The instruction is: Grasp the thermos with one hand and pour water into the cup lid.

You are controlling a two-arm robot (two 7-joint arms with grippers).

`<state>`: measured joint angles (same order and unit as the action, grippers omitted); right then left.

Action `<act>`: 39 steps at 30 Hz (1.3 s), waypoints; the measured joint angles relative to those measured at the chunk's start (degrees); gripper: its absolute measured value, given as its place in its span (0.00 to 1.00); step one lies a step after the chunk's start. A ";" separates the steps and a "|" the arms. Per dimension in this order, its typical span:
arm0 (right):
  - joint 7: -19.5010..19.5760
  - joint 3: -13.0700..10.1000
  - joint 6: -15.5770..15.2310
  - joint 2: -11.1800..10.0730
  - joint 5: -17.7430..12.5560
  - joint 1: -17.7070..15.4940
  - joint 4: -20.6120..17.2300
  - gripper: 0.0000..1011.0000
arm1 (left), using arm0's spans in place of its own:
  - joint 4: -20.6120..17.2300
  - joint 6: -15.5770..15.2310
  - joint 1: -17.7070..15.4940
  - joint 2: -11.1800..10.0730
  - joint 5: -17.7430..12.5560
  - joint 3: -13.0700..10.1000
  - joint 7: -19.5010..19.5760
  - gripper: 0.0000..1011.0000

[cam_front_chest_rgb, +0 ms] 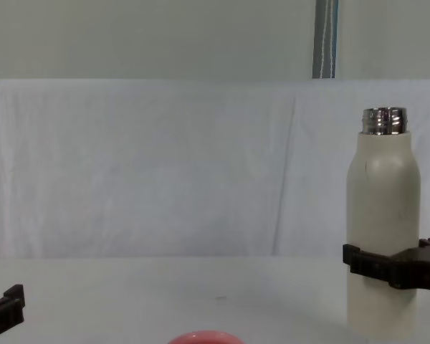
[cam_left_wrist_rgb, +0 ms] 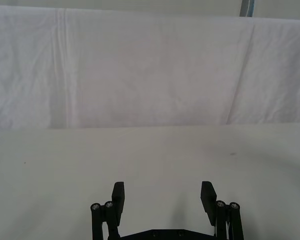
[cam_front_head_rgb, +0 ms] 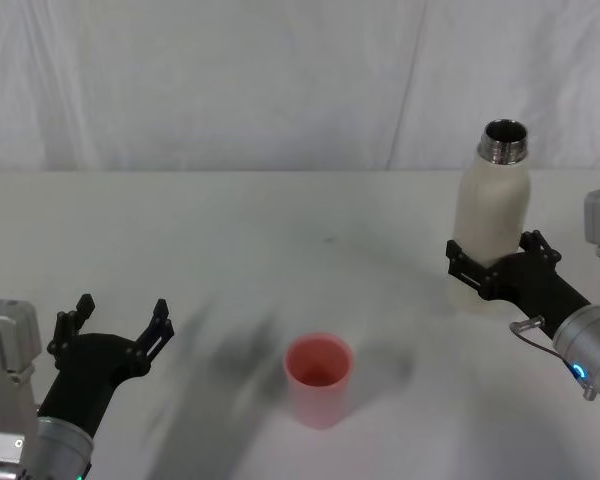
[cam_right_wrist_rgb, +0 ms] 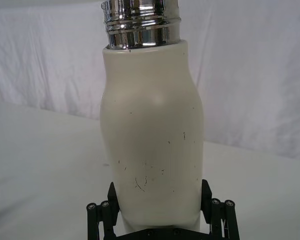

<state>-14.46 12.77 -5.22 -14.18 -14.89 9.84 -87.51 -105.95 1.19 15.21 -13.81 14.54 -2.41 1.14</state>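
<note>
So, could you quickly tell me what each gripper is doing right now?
Left gripper: open, empty, low at the table's left.
Right gripper: shut on the thermos, which stands upright.

Cream-white thermos (cam_front_head_rgb: pixel 491 215) with shiny steel neck, salmon-pink cup lid (cam_front_head_rgb: pixel 319 379), black fingers (cam_front_head_rgb: pixel 468 268)

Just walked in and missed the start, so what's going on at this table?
The right gripper is closed around the lower body of the thermos, which stands upright and uncapped at the robot's right. The pink cup lid sits open side up near the middle of the table, apart from the thermos. The left gripper hangs open and empty at the near left. Nothing is being poured yet.
</note>
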 joint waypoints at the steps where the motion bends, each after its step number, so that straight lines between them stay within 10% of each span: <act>1: 0.00 0.05 0.00 0.12 -0.07 0.16 0.36 0.95 | 0.00 0.00 0.00 0.00 0.00 0.00 0.00 0.99; 39: 0.41 1.56 2.47 3.29 -1.21 3.03 7.39 0.95 | 0.00 0.00 0.00 0.00 0.00 0.00 0.00 0.99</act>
<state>-14.05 14.33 -2.75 -10.89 -16.10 12.87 -80.12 -105.95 1.19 15.21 -13.81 14.54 -2.41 1.14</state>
